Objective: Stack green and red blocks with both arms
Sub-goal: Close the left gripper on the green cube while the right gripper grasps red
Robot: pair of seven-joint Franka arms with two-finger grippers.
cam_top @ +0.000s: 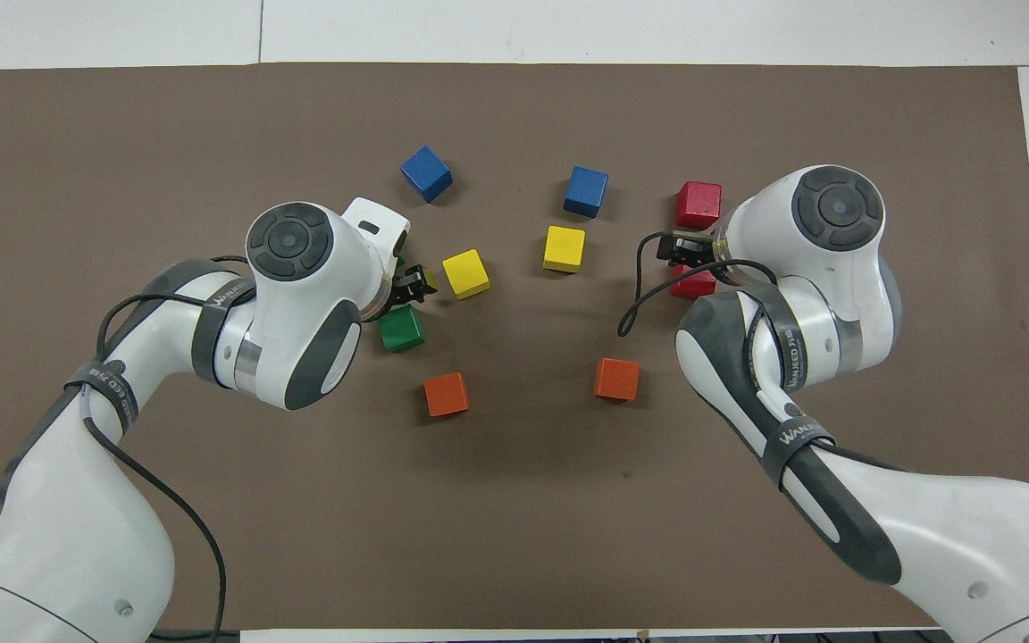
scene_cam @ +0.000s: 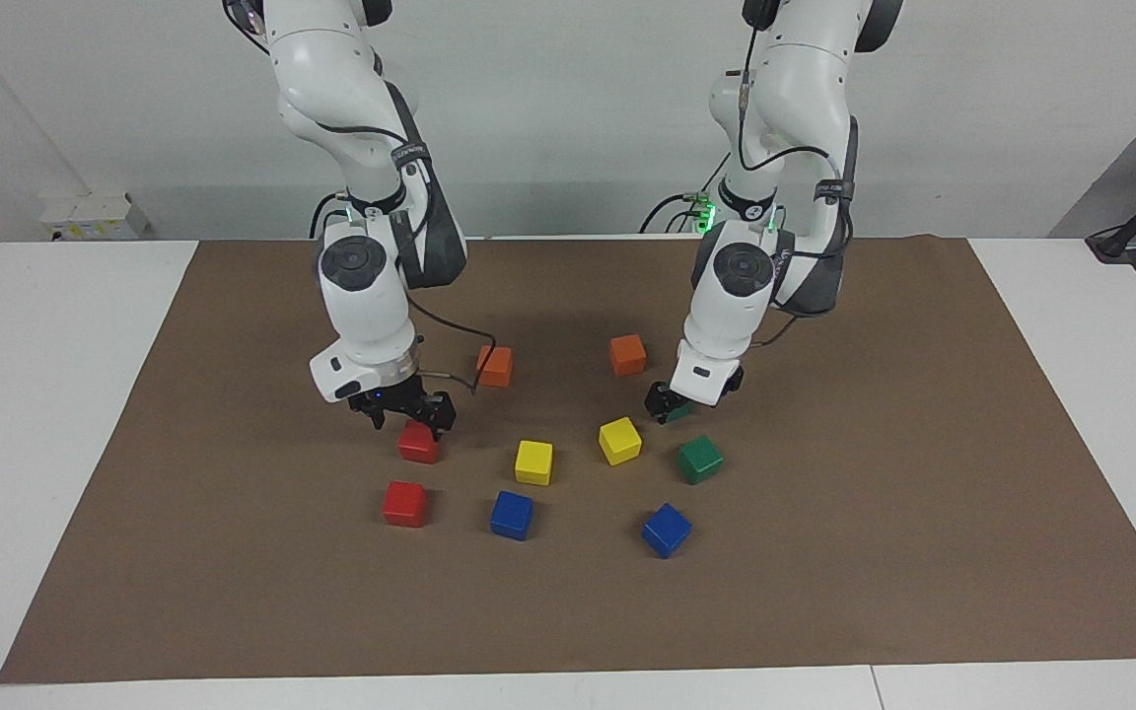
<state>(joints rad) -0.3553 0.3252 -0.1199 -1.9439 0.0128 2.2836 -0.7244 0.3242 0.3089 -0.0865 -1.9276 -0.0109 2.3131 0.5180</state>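
White table [scene_cam: 35,394] edge lies closest, with a brown mat [scene_cam: 824,592] covering most of the top.

The right gripper [scene_cam: 408,414] is low over a red cube [scene_cam: 418,444]. It is spread wider than the cube, with one tip at each side of the cube's top. The cube sits on the mat. A second red cube [scene_cam: 404,503] rests on the mat farther from the robots, just apart from the first.

The left gripper [scene_cam: 672,404] is down at a green cube [cam_top: 403,328], which it mostly hides in the facing view. This gripper is spread wide. A second green cube [scene_cam: 700,459] sits on the mat close by, a little farther from the robots.

Between the two grippers lie two yellow cubes [scene_cam: 533,461] [scene_cam: 619,440], side by side but apart. Two blue cubes [scene_cam: 512,515] [scene_cam: 666,530] lie farther from the robots than the yellow ones. Two orange cubes [scene_cam: 494,366] [scene_cam: 628,355] lie nearer to the robots, one close to each arm.

Both white arms bend down from their bases at the robots' edge of the table, with black cables looping along them and small green lights by the left arm at the table's edge. A plain pale grey wall [scene_cam: 568,118] rises past the table, with a white socket box [scene_cam: 95,217] low on it at the right arm's end.
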